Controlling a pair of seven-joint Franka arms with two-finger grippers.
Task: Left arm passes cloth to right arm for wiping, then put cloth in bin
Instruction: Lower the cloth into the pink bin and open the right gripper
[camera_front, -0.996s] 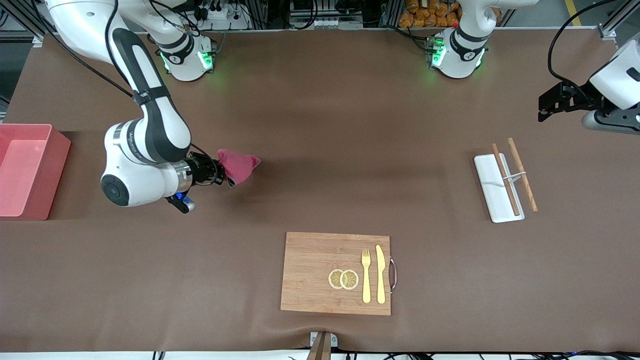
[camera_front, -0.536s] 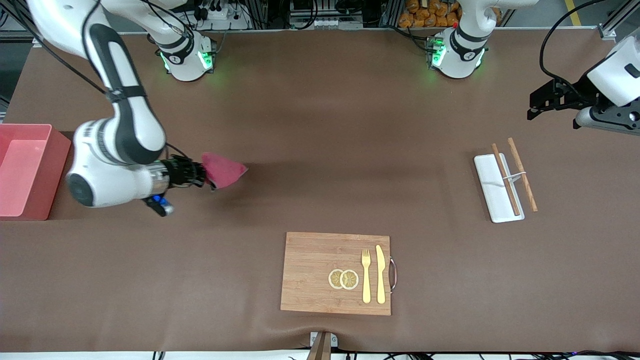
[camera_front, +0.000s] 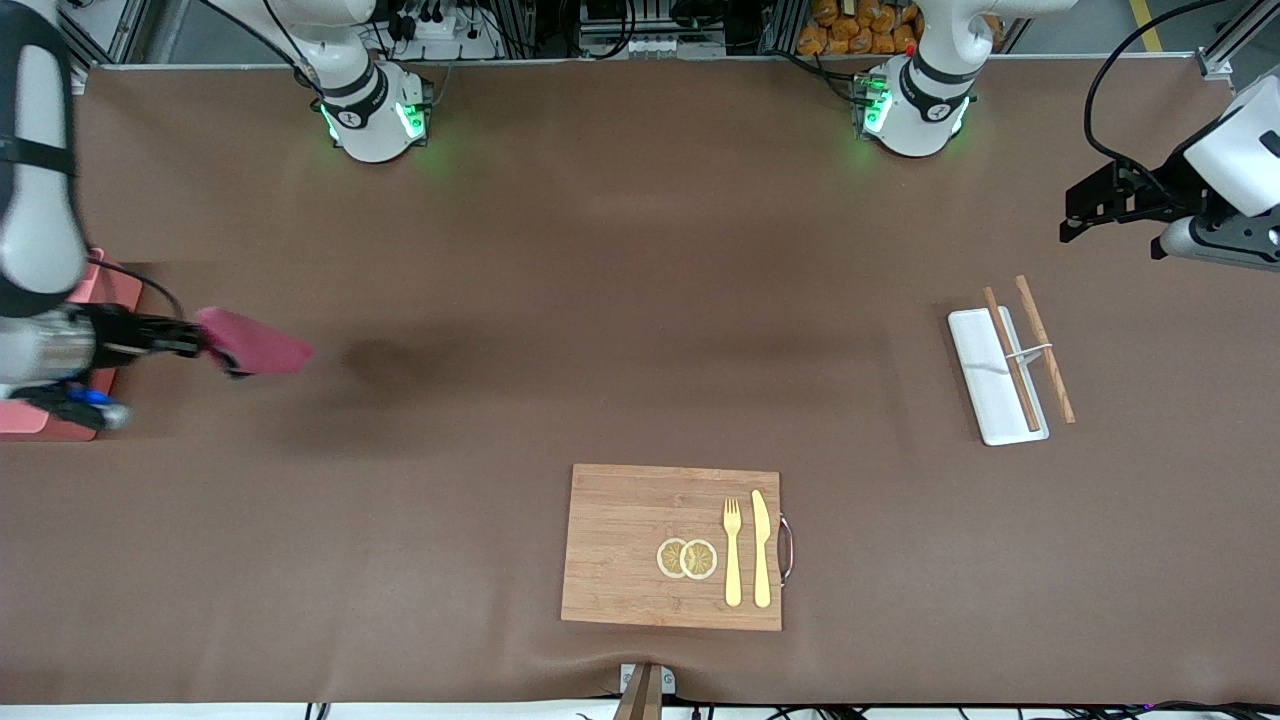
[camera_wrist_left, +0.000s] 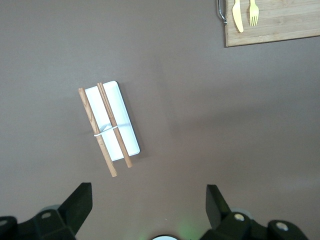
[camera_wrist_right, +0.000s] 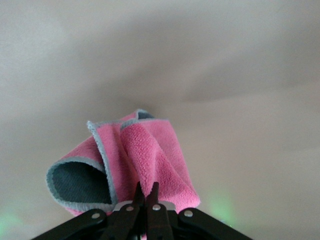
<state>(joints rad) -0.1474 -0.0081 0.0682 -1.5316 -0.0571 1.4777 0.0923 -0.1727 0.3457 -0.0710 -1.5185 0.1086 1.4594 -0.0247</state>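
- Currently the right gripper (camera_front: 205, 345) is clamped on the cloth (camera_front: 255, 345), holding it in the air over bare table just beside the bin (camera_front: 60, 425).
- Cloth appearance: pink microfibre (camera_wrist_right: 150, 160), grey-edged, grey reverse side, loosely folded over itself.
- Bin: pink, mostly hidden under the right arm (camera_front: 35, 200).
- Left gripper (camera_front: 1100, 205) waits, jaws wide apart and empty, over the table near the white tray (camera_front: 985, 385) bearing chopsticks (camera_front: 1030, 350), well apart from the bin.

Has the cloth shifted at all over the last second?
Yes. The cloth, shut in the right claw, has travelled away from the cutting board toward the bin.
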